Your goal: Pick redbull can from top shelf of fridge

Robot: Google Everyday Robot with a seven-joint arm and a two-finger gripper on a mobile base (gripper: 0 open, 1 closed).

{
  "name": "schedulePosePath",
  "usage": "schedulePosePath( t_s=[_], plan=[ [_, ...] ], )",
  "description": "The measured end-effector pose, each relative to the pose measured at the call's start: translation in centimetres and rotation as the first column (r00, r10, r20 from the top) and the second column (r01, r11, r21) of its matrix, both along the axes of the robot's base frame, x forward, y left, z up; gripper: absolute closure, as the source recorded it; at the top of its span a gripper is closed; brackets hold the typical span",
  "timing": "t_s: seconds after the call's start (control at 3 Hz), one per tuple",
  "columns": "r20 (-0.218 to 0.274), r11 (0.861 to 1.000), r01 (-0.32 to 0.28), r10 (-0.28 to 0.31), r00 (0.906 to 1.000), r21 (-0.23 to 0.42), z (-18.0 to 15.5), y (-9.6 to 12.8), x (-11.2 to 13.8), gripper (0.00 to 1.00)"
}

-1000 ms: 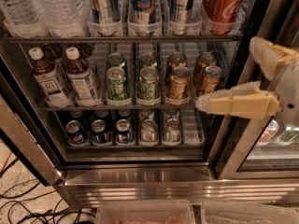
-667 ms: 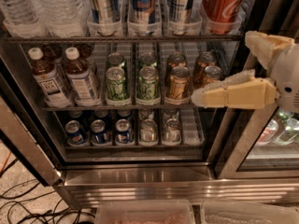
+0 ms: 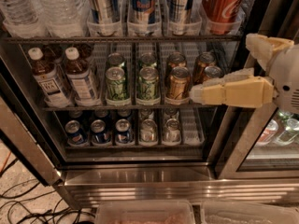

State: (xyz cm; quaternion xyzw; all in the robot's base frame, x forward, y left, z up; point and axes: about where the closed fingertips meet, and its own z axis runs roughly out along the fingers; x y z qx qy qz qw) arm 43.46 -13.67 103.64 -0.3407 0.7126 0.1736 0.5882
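Observation:
The fridge (image 3: 140, 176) stands open in front of me. On its top shelf (image 3: 70, 39), clear lane trays hold three redbull cans with silver and blue-grey panels (image 3: 105, 6) (image 3: 180, 6), the middle one showing its blue side. Their tops are cut off by the picture's edge. A red Coca-Cola can (image 3: 222, 6) stands to the right and water bottles (image 3: 56, 8) to the left. My cream gripper (image 3: 194, 94) reaches in from the right at the height of the middle shelf, well below and right of the redbull cans, and touches nothing.
The middle shelf holds tea bottles (image 3: 79, 76), green cans (image 3: 117, 83) and gold cans (image 3: 178, 82). The bottom shelf holds blue cans (image 3: 98, 132) and silver cans (image 3: 148, 130). A steel door post (image 3: 243, 139) stands right. Cables (image 3: 28, 209) lie on the floor, and plastic bins (image 3: 145, 213) sit below.
My gripper has moved slightly left and up, toward the fridge's middle shelf. The cans have not moved.

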Motion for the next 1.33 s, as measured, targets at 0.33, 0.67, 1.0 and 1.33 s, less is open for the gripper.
schedulePosePath(
  t_s=[0.33, 0.67, 1.0, 1.33],
  plan=[
    [0.045, 0.998, 0.055, -0.055, 0.9975, -0.007, 0.8, 0.6, 0.2, 0.00],
    [0.063, 0.989, 0.146, -0.145, 0.9875, -0.020, 1.1, 0.5, 1.1, 0.00],
    [0.061, 0.987, 0.159, -0.159, 0.9854, 0.002, 1.2, 0.2, 1.8, 0.00],
    [0.071, 0.995, 0.080, -0.083, 0.9940, 0.053, 1.2, 0.2, 2.5, 0.00]
  ],
)
